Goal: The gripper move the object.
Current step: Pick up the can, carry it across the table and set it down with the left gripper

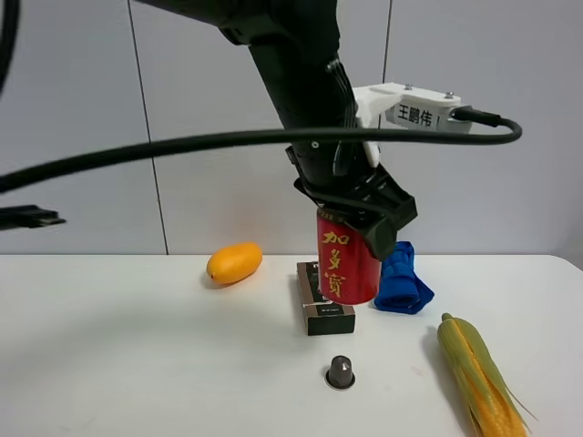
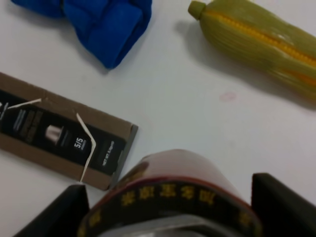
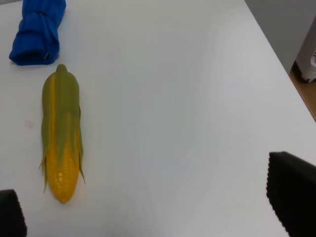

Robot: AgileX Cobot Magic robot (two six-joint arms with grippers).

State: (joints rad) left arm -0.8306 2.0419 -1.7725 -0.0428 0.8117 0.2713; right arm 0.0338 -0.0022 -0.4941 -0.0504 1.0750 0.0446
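Closest on the white table (image 1: 109, 364) sits a small dark coffee capsule (image 1: 341, 371), with a yellow corn cob in green husk (image 1: 478, 382) off to its right. Neither looks to be in harm's way yet, though a low sweep forward would bowl the capsule over.

Behind them lies a flat dark cardboard box (image 1: 323, 299), and this is what worries me. The red aluminium drink can (image 1: 346, 264) hangs in the air by the box's near end, and its base is clear of the table. Lowered here, it could catch the box and tip. The left hand (image 1: 355, 221) is clamped on the can high up near the rim, so a slick wall could also let it swing or slip. The right hand (image 3: 150, 217) is spread wide over bare table, holding nothing.

Further back are a crumpled blue cloth (image 1: 404, 278) just beside the can, and an orange oval fruit (image 1: 234, 262) well apart.

For writing, the can carries gold characters 加多宝, the box shows "5/5" (image 2: 79, 143), and the white labelled box (image 1: 414, 111) on the arm reads 王鹏伟.
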